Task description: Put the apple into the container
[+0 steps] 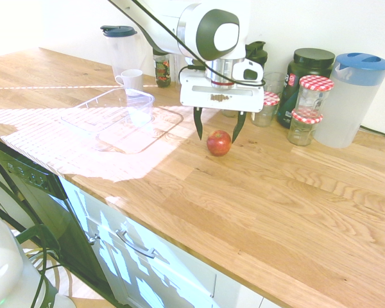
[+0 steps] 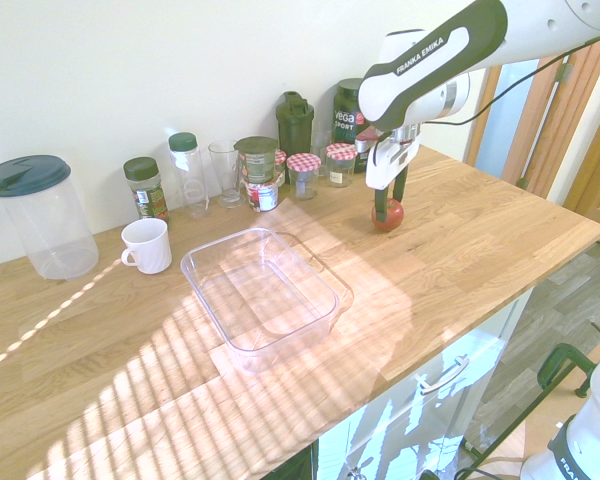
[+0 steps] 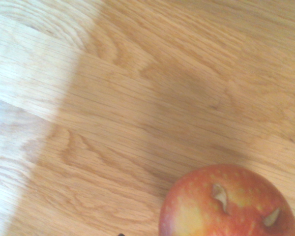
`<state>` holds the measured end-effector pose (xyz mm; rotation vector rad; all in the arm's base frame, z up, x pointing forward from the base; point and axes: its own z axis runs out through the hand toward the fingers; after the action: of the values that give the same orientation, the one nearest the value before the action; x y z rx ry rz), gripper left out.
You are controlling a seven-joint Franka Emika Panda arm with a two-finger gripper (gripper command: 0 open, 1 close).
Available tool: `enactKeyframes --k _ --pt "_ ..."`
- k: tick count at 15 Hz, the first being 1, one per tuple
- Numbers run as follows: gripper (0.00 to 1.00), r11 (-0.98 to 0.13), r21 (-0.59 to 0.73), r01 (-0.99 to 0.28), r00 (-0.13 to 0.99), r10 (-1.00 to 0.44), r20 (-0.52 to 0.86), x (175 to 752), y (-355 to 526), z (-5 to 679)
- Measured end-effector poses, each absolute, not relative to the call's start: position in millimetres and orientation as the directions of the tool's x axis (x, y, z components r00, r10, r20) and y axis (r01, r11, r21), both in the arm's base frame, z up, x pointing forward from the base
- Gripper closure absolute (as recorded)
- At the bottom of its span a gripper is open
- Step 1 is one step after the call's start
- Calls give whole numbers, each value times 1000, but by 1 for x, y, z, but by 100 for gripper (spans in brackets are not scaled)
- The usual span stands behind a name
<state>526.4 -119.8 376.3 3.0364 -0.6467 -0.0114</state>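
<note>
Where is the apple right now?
The apple sits on the wooden counter, directly beneath the open gripper. In the first exterior view it lies to the right of the clear container, in front of the jars.

In the wrist view the apple (image 3: 229,204) is cut off by the picture's edge, so only its upper part with two pale marks shows. In the second exterior view the gripper (image 2: 391,199) hides part of the apple (image 2: 389,217). There the print on the jars (image 2: 303,173) is too small to read.
</note>
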Motion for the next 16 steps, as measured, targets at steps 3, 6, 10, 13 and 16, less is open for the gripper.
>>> enactKeyframes --k 3,6,10,13,16 --pt "100 -915 39 -402 916 -402 0 528 -117 363" --pt "100 -916 44 -398 917 -399 -14 528 -114 347" --pt "100 -918 45 -394 919 -395 -16 530 -108 344" --pt "100 -914 42 -403 915 -404 -13 531 -108 346" --pt "100 -900 32 -435 900 -436 -5 533 -109 353"
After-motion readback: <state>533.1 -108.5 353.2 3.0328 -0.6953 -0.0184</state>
